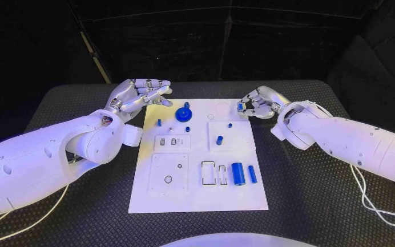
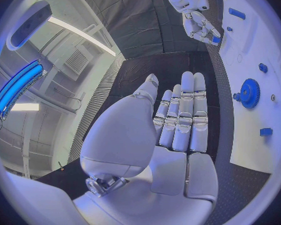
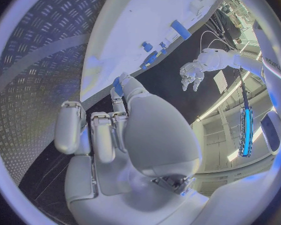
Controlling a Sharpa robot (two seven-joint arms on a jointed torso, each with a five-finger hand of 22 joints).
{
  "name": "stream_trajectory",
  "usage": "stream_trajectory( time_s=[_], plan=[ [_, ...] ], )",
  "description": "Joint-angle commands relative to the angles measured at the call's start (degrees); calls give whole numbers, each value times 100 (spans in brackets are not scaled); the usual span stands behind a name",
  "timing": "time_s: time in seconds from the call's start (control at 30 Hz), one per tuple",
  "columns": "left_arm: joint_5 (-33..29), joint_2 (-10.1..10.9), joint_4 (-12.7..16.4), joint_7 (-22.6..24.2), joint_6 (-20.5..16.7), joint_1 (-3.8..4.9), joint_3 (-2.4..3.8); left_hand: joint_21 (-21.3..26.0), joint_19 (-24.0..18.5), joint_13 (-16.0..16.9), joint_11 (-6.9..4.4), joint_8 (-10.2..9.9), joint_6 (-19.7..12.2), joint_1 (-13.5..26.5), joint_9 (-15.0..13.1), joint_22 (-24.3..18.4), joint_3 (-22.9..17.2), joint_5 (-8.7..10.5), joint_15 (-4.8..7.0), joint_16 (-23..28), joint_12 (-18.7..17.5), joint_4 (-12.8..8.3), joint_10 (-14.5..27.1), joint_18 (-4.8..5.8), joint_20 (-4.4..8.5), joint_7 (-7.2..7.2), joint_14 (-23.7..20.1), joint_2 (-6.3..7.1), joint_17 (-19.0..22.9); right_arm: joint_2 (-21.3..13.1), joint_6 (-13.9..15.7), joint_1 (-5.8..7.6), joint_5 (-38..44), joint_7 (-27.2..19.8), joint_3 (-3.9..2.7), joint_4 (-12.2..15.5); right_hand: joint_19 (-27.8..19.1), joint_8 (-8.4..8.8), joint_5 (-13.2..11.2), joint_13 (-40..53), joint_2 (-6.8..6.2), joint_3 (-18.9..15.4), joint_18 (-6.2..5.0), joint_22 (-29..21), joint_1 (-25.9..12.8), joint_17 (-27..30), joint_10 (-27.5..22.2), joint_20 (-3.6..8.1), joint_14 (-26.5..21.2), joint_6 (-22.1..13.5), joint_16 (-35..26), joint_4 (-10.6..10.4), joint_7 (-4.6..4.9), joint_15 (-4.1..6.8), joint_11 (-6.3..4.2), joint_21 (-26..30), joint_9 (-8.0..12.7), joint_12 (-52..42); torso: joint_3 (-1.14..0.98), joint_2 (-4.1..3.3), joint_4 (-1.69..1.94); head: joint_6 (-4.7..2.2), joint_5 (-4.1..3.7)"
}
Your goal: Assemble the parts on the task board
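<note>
We see the flat white board (image 1: 198,201) lying mid-table on ribbed black matting (image 1: 313,201), a toothed blue gear (image 1: 184,114) near its far end. Our left hand (image 1: 140,96) hovers empty, fingers straight and apart; our right hand (image 1: 257,105) pinches a small blue peg (image 1: 240,106) over the board's far corner.

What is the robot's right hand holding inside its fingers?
A small blue part peeks out between the fingertips of the right hand, near the task board's far right corner. Most of the part is hidden by the fingers, so its shape cannot be told.

Task board (image 1: 197,198) mid-table (image 1: 313,201) — gear (image 1: 184,114) far end, cylinders (image 1: 238,174) near-right
</note>
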State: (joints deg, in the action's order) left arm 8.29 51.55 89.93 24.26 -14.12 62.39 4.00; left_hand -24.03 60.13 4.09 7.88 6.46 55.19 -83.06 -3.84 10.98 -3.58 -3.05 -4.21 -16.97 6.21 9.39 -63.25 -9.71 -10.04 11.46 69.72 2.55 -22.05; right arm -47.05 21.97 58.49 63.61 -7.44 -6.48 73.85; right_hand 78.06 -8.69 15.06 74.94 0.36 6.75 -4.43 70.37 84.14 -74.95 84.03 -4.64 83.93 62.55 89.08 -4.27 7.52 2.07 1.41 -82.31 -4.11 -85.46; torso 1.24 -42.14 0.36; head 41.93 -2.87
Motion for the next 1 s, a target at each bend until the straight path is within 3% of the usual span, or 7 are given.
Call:
stream_trajectory(
  time_s=[0.03,0.17,0.4,0.5,0.6,0.83,1.0],
  plan=[
    [11,6,7,23,59,7,5,18,-35,7,4,-35,44,-28,-1,-7,-3,22,8,19,-26,-46,-27,-67,-14,10,-35,-51,-6,-63,275,12,-241,67,-5,241,-10,-80,31,971,104,48,42,-9,29,-1277,257,50,560,214,21,8,-182,38,-22,-33,-111,-9,6,6,0,-5,9],
    [11,-5,-9,11,88,7,5,20,-37,6,7,-43,44,-32,0,-9,1,22,7,28,-33,-53,-28,-67,-15,13,-36,-56,-17,-128,260,14,-112,420,-6,709,-24,-66,9,961,100,72,39,-28,32,-1269,248,56,558,188,18,36,-175,39,-18,-24,-111,2,12,19,19,-14,16],
    [11,-48,-97,0,97,7,4,20,-38,6,7,-45,44,-32,0,-9,2,22,6,30,-35,-54,-27,-67,-15,12,-37,-56,-18,27,317,15,719,1373,-4,1439,-40,-70,-74,943,125,126,35,-51,35,-1257,236,60,555,198,14,80,-177,39,-18,-14,-124,21,35,104,26,51,84],
    [11,-71,-135,0,88,7,4,21,-39,6,8,-47,46,-22,0,-10,8,23,5,34,-37,-48,-29,-67,-17,13,-36,-61,-23,179,241,15,1094,1666,1,1619,-40,-72,-137,937,114,134,36,-50,5,-1248,231,62,554,202,11,89,-177,40,-18,-13,-132,29,50,140,33,78,112],
    [11,-101,-172,-1,85,8,4,22,-39,6,8,-48,47,-18,0,-10,10,23,4,36,-38,-46,-30,-66,-17,14,-36,-63,-25,366,108,14,1440,1837,29,1685,-48,-68,-213,939,86,130,33,-62,-41,-1242,233,62,552,197,8,92,-176,40,-17,-7,-137,28,57,173,40,97,174],
    [11,-178,-277,-11,85,9,3,23,-39,7,9,-50,50,-7,0,-11,16,23,3,40,-40,-40,-33,-66,-18,14,-35,-67,-31,832,-164,15,2084,2180,210,1657,-45,-66,-243,945,72,127,34,-57,-77,-1249,237,63,554,196,10,88,-176,40,-17,-9,-140,25,74,234,45,158,338],
    [11,-215,-319,-15,82,11,3,23,-39,7,9,-51,50,-5,-1,-11,18,23,3,40,-40,-39,-34,-66,-18,14,-34,-68,-32,1142,-430,15,2414,2419,266,1547,-21,-73,-249,947,51,127,41,-19,-86,-1258,239,63,556,211,14,101,-184,42,-21,-24,-146,23,85,244,56,195,379]
  ],
)
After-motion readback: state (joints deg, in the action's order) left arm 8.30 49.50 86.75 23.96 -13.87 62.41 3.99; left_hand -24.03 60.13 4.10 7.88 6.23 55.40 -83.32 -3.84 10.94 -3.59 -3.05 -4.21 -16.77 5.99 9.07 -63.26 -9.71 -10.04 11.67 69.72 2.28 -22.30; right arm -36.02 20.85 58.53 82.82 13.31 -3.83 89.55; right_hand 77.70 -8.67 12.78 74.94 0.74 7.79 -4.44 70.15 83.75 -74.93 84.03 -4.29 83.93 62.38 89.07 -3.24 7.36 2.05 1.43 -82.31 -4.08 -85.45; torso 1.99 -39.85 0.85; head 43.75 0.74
